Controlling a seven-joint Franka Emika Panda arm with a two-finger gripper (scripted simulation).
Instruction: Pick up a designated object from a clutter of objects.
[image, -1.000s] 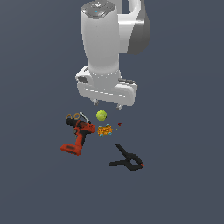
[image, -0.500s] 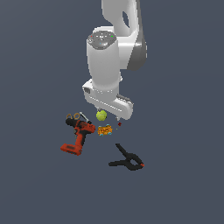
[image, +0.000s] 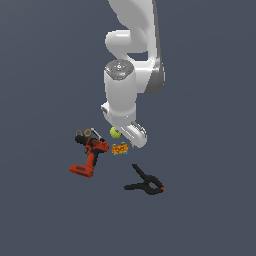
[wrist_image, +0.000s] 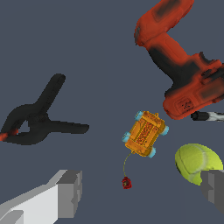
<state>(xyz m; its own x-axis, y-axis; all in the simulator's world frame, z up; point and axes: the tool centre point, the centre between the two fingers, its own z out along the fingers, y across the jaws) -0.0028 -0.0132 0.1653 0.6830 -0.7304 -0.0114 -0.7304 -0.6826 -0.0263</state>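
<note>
Hand: the hand (wrist_image: 140, 192) is spread open with nothing between its fingers (wrist_image: 65, 192), and it hangs over the clutter; in the exterior view it sits low beside the ball.
Drill (image: 90, 155): red and black, lying on the exterior view's left of the group, with orange-handled scissors (image: 85, 133) just behind it. Its body lies near the target, so a wide closing sweep could catch it.
Ball (image: 115, 132): yellow-green, close to the target, and in the wrist view (wrist_image: 197, 162) touching or nearly touching one finger. My main worry: a descent from here may knock it rolling into the target.
Designated object (image: 119, 149): small orange-and-yellow toy car with teal wheels, lying on the counter between drill and clamp. Its red speck (wrist_image: 126, 183) trails on a thin line; the car sits roughly on the midline between the fingers.
Clamp (image: 146, 183): black with red tips, on the exterior view's right, well apart; little risk.
</note>
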